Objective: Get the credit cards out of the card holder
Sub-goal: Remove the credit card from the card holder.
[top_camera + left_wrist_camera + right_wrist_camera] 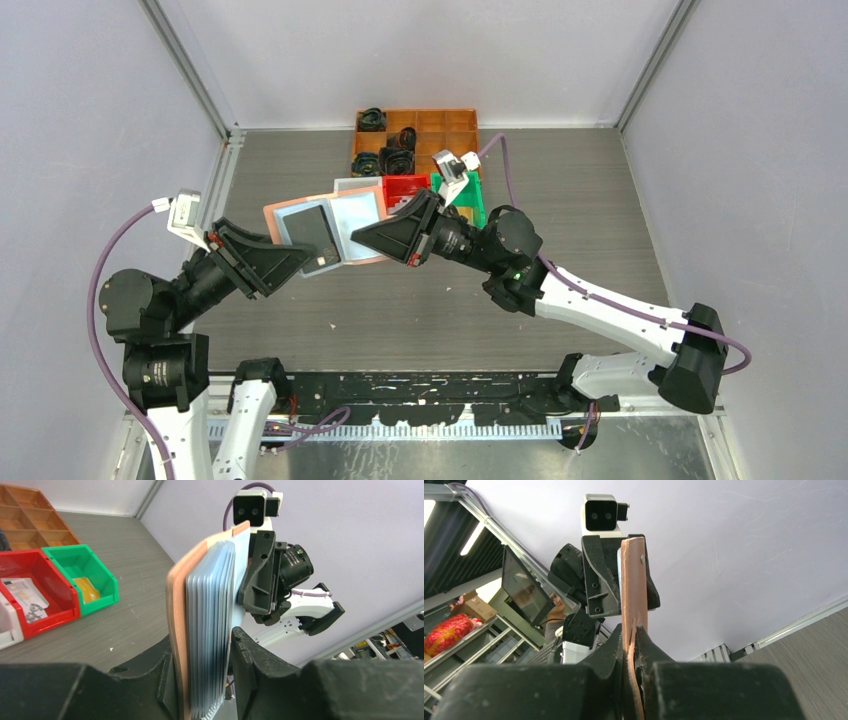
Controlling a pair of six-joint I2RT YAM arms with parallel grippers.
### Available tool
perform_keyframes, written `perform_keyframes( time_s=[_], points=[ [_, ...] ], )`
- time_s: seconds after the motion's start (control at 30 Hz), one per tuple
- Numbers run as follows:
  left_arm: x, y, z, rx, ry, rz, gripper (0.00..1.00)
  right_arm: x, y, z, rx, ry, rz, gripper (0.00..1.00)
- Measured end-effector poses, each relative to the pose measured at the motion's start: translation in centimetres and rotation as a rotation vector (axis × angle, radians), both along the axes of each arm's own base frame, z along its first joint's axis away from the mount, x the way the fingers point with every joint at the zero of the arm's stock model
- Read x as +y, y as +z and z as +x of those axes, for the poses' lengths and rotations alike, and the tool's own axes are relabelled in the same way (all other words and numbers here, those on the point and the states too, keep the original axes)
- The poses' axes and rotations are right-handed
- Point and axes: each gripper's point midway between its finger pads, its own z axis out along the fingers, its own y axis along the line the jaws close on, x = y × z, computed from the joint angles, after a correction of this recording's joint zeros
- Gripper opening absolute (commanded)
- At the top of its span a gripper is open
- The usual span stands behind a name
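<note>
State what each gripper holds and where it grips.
Both hold the open card holder off the table: left gripper clamps its pocket side's edge, right gripper pinches the other flap's edge.

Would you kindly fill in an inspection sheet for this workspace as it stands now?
Surface: grey wood-grain table.
Job's things: card holder held open in the air between both grippers; a dark card in its left half.
Clutter: orange tray with black coiled bundles; red bin; green bin.
Grippers: left gripper and right gripper each clamp the holder.
Cables: purple cable along each arm.
Surroundings: pale walls.
</note>
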Motion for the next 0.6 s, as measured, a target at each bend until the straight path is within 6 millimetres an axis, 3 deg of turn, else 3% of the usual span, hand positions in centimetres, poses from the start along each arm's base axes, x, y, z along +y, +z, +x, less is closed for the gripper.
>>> perform_keyframes(
  time_s=[0.13,0.23,0.33,0.43,0.6],
  points=[
    [0.3,-0.2,0.4,-0.002,0.026,0.006,0.36,0.7,-0.6,-0.4,0.007,0.014,-0.014,0.01],
    [0.3,-0.2,0.5,0.001,0.03,0.006,0.3,1.0,-0.9,-0.4,0.013,0.014,-0.017,0.02],
    [0.3,-0.3,0.5,-0.002,0.029,0.01,0.22,1.0,-1.1,-0.3,0.021,0.005,-0.014,0.23],
    [0.3,-0.6,0.5,-0.006,0.032,0.027,0.14,1.1,-1.7,0.1,0.051,-0.013,-0.013,0.51],
    [0.8,-2.4,1.3,0.005,0.059,0.117,0.07,0.7,-2.7,2.1,0.117,-0.118,-0.047,0.63]
  ],
)
